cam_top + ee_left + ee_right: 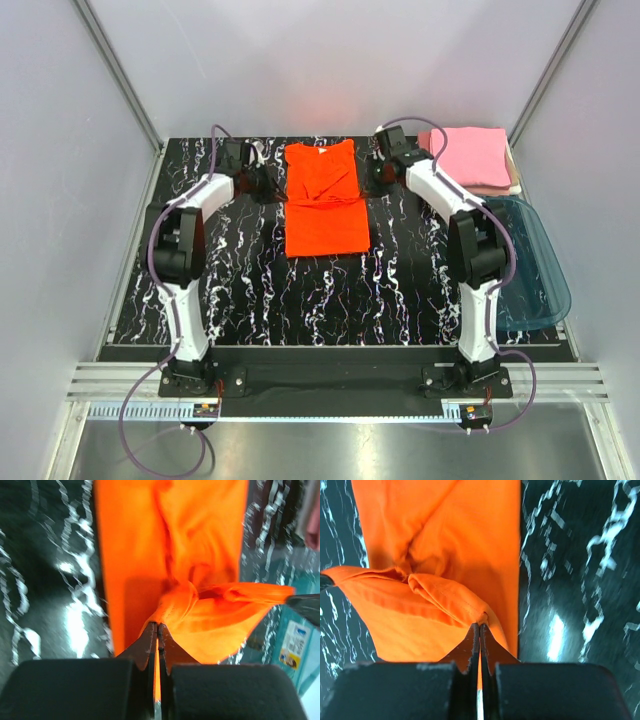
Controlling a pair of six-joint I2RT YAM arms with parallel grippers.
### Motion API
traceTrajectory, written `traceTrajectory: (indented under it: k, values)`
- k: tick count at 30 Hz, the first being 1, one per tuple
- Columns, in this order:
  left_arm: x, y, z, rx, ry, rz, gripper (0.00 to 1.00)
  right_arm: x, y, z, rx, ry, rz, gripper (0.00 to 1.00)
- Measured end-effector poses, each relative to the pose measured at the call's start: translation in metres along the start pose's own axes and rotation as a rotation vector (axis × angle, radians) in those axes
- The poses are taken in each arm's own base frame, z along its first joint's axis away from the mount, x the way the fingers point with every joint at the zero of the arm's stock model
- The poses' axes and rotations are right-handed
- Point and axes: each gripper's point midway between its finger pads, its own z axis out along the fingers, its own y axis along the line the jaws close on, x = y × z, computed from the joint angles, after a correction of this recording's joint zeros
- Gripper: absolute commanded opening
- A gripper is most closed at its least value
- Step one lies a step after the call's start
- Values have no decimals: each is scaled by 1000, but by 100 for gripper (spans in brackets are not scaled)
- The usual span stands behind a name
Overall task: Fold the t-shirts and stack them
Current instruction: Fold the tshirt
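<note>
The orange-red t-shirt (322, 200) lies in the middle of the black marbled table, its middle lifted and held from both sides. My left gripper (268, 184) is shut on the shirt's left edge; the left wrist view shows the pinched cloth (175, 602) bunched at my fingertips. My right gripper (376, 176) is shut on the right edge, with the cloth (450, 597) pinched the same way. The folded pink t-shirts (472, 157) sit stacked at the far right corner, right of my right arm.
A translucent teal plastic tub (528, 262) lies at the table's right edge, beside the right arm. Grey walls close in the back and sides. The table (250, 290) is bare marble in front of the shirt.
</note>
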Motion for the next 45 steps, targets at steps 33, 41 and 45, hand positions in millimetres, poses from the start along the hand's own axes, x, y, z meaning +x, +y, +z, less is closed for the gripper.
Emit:
traceTrajectory:
  k: [33,41,45]
  values:
    - [-51,38,21,-60,-29,49,27,-49,-20,67,-71,47,-40,20]
    - [-32,4,41,5,24,116,26,-36,-10,70,-107,88,-38,19]
    - [-42,7,56,12,16,125,27,-41,-6,75,-119,77,-41,20]
